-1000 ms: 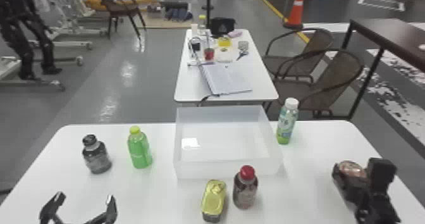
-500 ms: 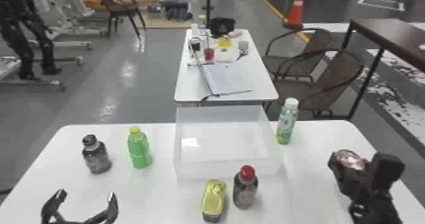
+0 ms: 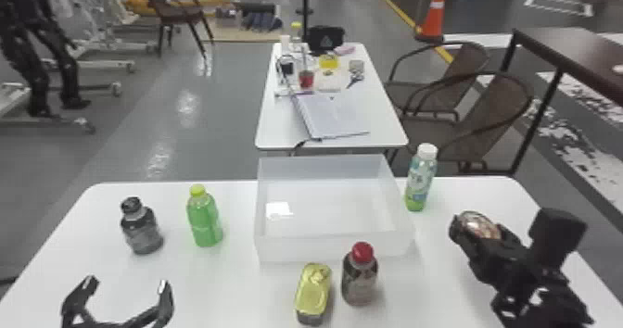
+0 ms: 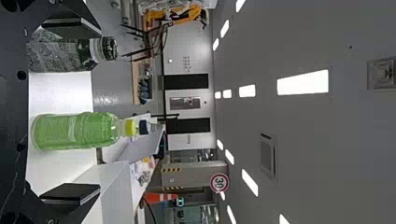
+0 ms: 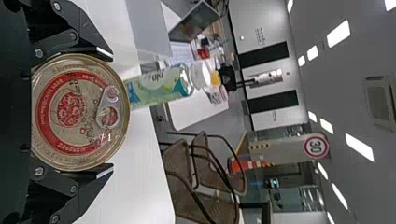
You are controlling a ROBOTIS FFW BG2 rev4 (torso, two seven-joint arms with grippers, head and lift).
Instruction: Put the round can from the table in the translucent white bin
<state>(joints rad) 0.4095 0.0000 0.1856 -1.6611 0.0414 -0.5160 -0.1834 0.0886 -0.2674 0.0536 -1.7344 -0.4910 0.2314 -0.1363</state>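
In the head view my right gripper (image 3: 477, 239) is at the right side of the table, shut on the round can (image 3: 482, 225), right of the translucent white bin (image 3: 333, 248). The right wrist view has the can (image 5: 79, 112) with its ring-pull lid facing the camera, held between the two fingers of my right gripper (image 5: 105, 112). My left gripper (image 3: 123, 285) stays parked at the front left, fingers wide apart. In the left wrist view nothing is gripped by my left gripper (image 4: 70, 116); bottles stand beyond it.
A dark bottle (image 3: 141, 230) and a green bottle (image 3: 205, 218) stand left of the bin. In front of it are a yellow-topped can (image 3: 313, 292) and a red-capped bottle (image 3: 360, 276). A white-capped bottle (image 3: 421, 179) stands at its right, between bin and right gripper.
The can has risen with my right gripper and shifted slightly left, toward the bin. My left gripper has barely moved.
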